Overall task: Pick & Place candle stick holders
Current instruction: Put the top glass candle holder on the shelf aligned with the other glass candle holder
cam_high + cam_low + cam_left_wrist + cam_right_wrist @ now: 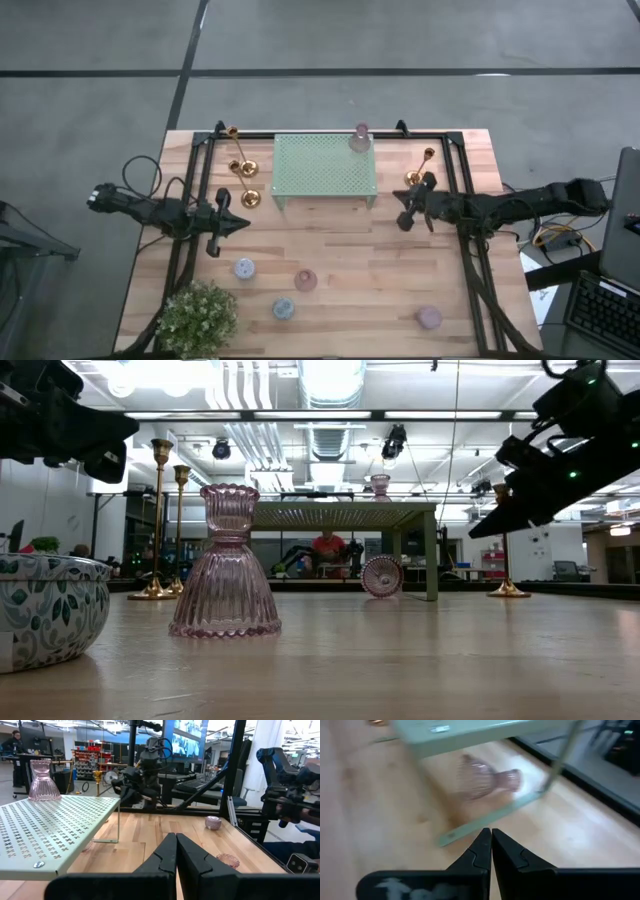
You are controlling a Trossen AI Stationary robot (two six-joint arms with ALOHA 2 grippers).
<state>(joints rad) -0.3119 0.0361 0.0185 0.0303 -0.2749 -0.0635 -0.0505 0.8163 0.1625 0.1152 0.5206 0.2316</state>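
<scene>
This is a robotics lab or open workshop hall. A butcher-block wooden table [340, 270] stands on a grey concrete floor [400, 40]. Exposed silver ceiling ducts [330, 400] and strip lights run overhead, red-stocked storage shelves [92, 757] line the background, and a seated person in red [327, 548] works beyond.

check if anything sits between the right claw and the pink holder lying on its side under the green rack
Partly. The right claw, shut, points at the tipped pink holder, which lies under the green rack. The rack's low foot bar crosses the bare wood between them, and the shelf overhangs the holder.
</scene>
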